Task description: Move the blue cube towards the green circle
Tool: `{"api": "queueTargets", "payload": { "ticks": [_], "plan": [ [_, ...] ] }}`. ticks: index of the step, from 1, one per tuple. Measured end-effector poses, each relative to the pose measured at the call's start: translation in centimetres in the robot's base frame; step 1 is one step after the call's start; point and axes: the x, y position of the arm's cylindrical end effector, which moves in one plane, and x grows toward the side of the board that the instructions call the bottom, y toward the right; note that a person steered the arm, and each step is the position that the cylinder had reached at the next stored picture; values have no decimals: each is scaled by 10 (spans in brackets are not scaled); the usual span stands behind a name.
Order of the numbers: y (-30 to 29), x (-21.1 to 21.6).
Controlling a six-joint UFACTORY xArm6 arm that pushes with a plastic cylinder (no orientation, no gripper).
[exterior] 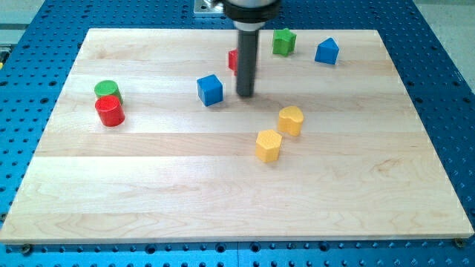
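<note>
The blue cube [210, 90] sits on the wooden board a little left of centre near the view's top. The green circle [107, 90], a short green cylinder, stands at the view's left, touching a red cylinder [110, 111] just below it. My tip [245, 95] rests on the board just right of the blue cube, a small gap apart. The rod rises straight up and partly hides a red block [233, 59] behind it.
A green block [283, 41] and a blue house-shaped block [326, 51] stand near the top right. Two yellow blocks [291, 120] [269, 145] lie right of centre. The board's edge [223, 239] meets a blue perforated table.
</note>
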Motion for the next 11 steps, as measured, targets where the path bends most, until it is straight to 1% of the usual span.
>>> {"api": "queueTargets", "payload": {
  "ticks": [1,2,3,4,5,8,9,10,11],
  "plan": [
    [-49,16],
    [-77,22],
    [-80,22],
    [-100,23],
    [-87,23],
    [-15,-14],
    [3,-17],
    [17,-11],
    [54,-7]
  ]
}}
